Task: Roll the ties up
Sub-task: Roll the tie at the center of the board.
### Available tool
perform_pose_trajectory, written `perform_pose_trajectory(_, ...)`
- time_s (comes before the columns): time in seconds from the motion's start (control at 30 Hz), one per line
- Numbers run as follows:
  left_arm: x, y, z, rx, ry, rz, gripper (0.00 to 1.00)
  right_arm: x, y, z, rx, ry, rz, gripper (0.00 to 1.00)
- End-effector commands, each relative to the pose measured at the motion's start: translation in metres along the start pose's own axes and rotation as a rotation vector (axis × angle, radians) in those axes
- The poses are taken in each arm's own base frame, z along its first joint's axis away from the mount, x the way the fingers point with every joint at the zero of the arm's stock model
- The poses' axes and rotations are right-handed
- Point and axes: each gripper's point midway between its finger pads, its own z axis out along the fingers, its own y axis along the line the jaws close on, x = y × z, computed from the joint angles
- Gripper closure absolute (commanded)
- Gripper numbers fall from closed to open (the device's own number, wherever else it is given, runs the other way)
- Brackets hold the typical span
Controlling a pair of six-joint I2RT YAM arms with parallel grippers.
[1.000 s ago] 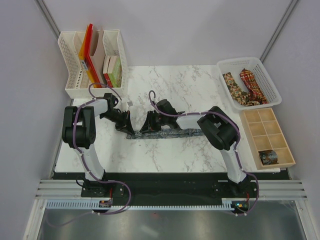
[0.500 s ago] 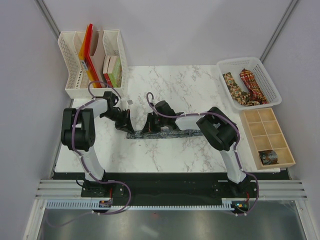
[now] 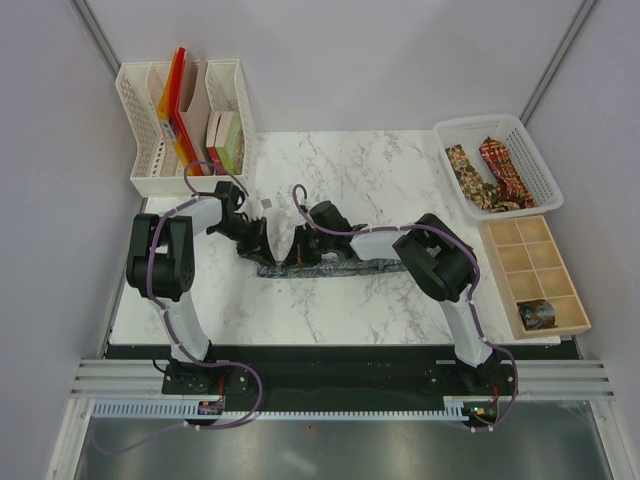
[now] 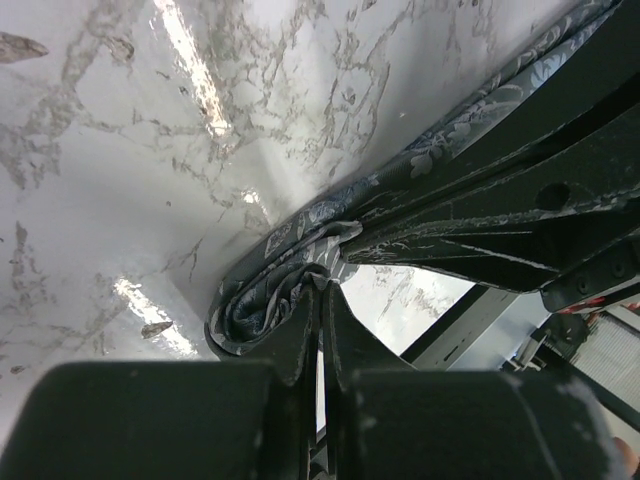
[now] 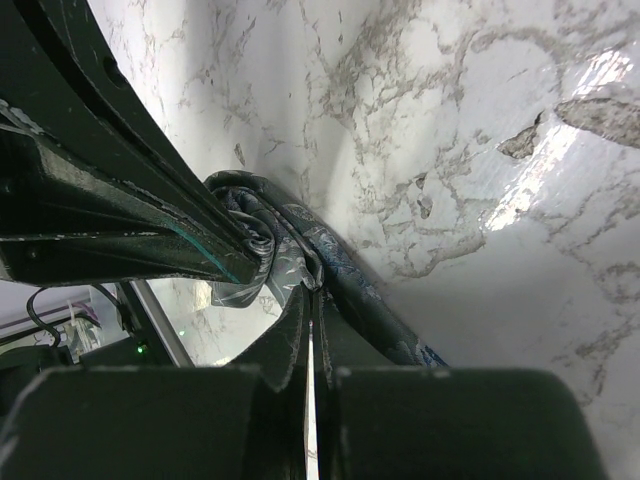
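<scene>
- The table (image 3: 340, 310) has a white marble top with grey veins, glossy enough to throw back the lights.
- A dark grey-green patterned tie (image 3: 365, 266) lies on the table near its middle. It runs left to right, its left end is curled into a small loose roll, and the rest is stretched out flat.
- A white plastic rack (image 3: 160, 183) stands at the far left corner.
- A white plastic basket (image 3: 478, 120) sits at the far right corner.
- A shallow wooden box (image 3: 515, 257) with compartments lies along the right edge, just in front of the basket.
</scene>
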Motion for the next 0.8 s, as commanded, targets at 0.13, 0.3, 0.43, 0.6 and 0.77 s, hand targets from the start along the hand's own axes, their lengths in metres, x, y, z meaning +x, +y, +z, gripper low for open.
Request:
perform_pose_trajectory(0.13,-0.027,-0.011,0.007,0.014,-0.059,-0.007,0.98,-0.004,0.006,0.002,0.000,-0.007,-0.028,1.00)
perform_pose_trajectory(0.3,-0.019,-0.003,0.019,0.006,-0.033,-0.033,0.98,-0.005,0.013,-0.001,-0.021,-0.007,-0.038,0.95)
perform_pose_trajectory(0.43,-0.018,-0.001,0.020,-0.007,-0.031,-0.034,0.98,-0.010,0.029,-0.010,-0.072,-0.018,-0.044,0.83)
perform_pose_trajectory(0.6,-0.017,0.001,0.019,-0.020,-0.033,-0.043,0.98,-0.019,0.056,-0.028,-0.130,-0.044,-0.061,0.69)
perform_pose_trajectory(0.77,-0.016,0.001,0.020,-0.020,-0.031,-0.044,0.98,-0.021,0.061,-0.026,-0.127,-0.051,-0.058,0.65)
